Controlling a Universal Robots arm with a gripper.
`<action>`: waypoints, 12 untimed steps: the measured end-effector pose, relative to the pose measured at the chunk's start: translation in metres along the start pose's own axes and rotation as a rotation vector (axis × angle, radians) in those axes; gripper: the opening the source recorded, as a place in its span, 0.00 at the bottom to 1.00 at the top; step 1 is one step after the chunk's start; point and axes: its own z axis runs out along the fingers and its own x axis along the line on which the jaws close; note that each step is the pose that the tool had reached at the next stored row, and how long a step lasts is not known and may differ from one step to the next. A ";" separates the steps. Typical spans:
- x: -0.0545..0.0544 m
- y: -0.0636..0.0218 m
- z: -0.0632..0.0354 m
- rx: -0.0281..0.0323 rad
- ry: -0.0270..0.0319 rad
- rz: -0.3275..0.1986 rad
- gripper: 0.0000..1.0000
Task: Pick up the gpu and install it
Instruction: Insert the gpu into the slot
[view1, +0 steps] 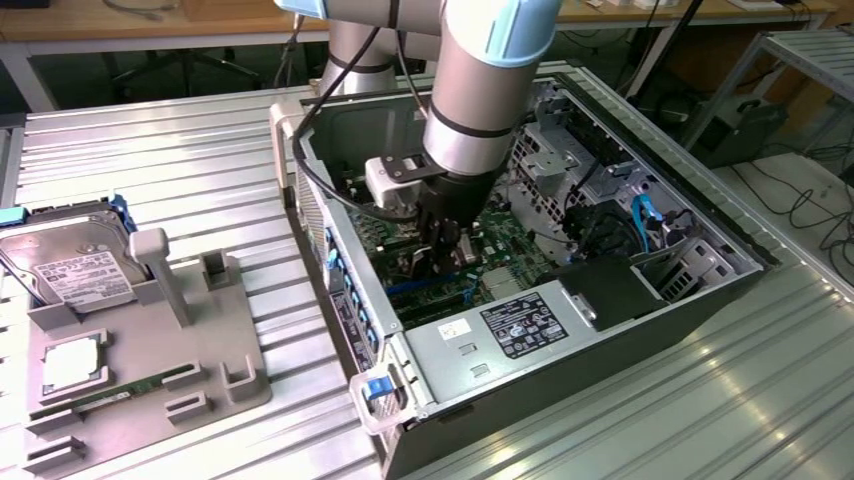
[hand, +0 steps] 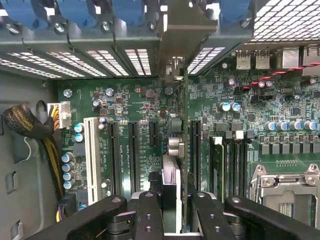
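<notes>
Claw (hand: 170, 210) clamped on gpu (hand: 172, 150) | gpu edge-on, upright above green motherboard (hand: 135, 100) beside black slots | arm (view1: 474, 100) reaches down into open computer case (view1: 534, 330)

One computer case (view1: 561, 300), one hard drive (view1: 74, 265), one gray fixture tray (view1: 147, 380).

An open computer case (view1: 627, 330) lies beside a grey tray (view1: 200, 340) bearing a hard drive (view1: 67, 265).
</notes>
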 end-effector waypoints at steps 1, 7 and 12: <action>0.000 0.0000 0.0009 0.0000 -0.0001 0.000 0.27; 0.000 0.0001 0.0054 -0.0003 0.0003 0.000 0.27; 0.000 0.0002 0.0064 -0.0008 0.0001 0.000 0.27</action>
